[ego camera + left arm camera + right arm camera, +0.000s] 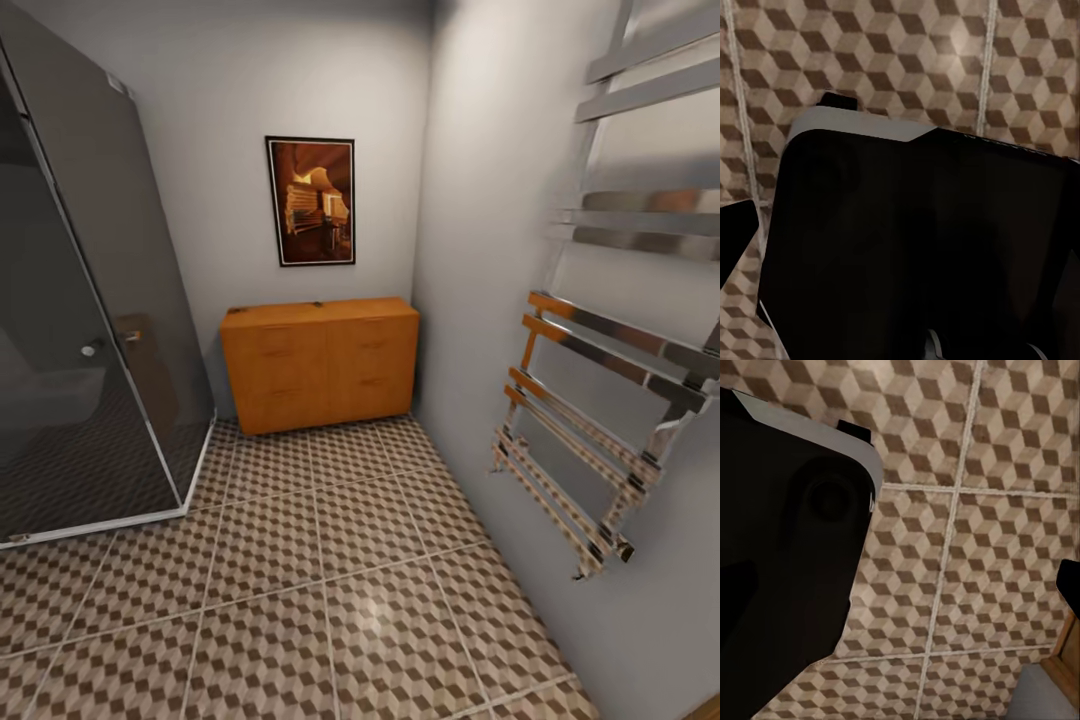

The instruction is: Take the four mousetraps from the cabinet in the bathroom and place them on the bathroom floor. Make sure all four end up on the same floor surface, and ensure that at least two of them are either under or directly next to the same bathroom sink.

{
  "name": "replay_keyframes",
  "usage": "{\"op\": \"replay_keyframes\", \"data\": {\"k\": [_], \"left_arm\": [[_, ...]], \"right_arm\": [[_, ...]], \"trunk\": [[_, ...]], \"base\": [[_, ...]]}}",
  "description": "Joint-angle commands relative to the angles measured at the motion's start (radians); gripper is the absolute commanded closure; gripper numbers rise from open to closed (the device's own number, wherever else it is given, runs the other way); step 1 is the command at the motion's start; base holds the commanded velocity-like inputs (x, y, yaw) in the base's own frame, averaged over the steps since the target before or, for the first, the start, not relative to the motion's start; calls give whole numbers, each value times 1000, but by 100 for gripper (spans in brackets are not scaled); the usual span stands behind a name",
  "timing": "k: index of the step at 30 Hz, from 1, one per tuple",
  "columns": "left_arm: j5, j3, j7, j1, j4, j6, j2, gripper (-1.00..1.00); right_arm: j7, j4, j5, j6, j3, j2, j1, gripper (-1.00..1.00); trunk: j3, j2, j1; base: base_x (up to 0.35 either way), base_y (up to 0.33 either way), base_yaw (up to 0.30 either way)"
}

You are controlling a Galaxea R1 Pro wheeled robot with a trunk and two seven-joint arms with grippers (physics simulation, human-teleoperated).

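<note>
I am facing into a corner of the bathroom. At the far left, a dark glass shower enclosure [90, 330] is standing on a pale base, with a small round knob on its door. Just right of it, the cabinet [320, 362] is sitting against the back wall, its right end tucked against the side wall, its drawer fronts shut. On its flat top I am making out a couple of tiny dark specks near the back edge, too small for me to call mousetraps. A framed picture [311, 201] is hanging on the wall above the cabinet. On the right-hand wall, a chrome towel rail [600, 420] with many flat bars is mirroring the tile and wood colours.

The bathroom floor [330, 600] is spreading from the cabinet's foot toward me, all cube-patterned tiles with pale grout lines.

My left wrist camera is looking down at those tiles [907, 52] past a large black housing with a pale edge, and my right wrist camera is showing the same floor [975, 547] beside a similar dark bulk. From these pictures I cannot tell whether either of my grippers is spread or closed.
</note>
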Motion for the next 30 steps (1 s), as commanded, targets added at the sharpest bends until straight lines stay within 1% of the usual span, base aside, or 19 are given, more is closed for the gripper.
{"op": "replay_keyframes", "data": {"k": [1, 14, 20, 30], "left_arm": [[5, -8, 4, -1, 0, -3, 0, -100], [5, -8, 4, -1, 0, -3, 0, -100], [5, -8, 4, -1, 0, -3, 0, -100], [5, -8, 4, -1, 0, -3, 0, -100]], "right_arm": [[-5, 3, 9, 0, -2, 0, -1, -100], [-5, 3, 9, 0, -3, 0, -1, -100], [-5, 3, 8, 1, -3, 0, -1, -100], [-5, 3, 8, 1, -3, 0, -1, -100]], "trunk": [[-1, -1, 1], [-1, -1, 1], [-1, -1, 1], [-1, -1, 1]], "base": [[323, 0, 184], [323, 0, 229], [323, 0, 67], [323, 0, 10]]}}
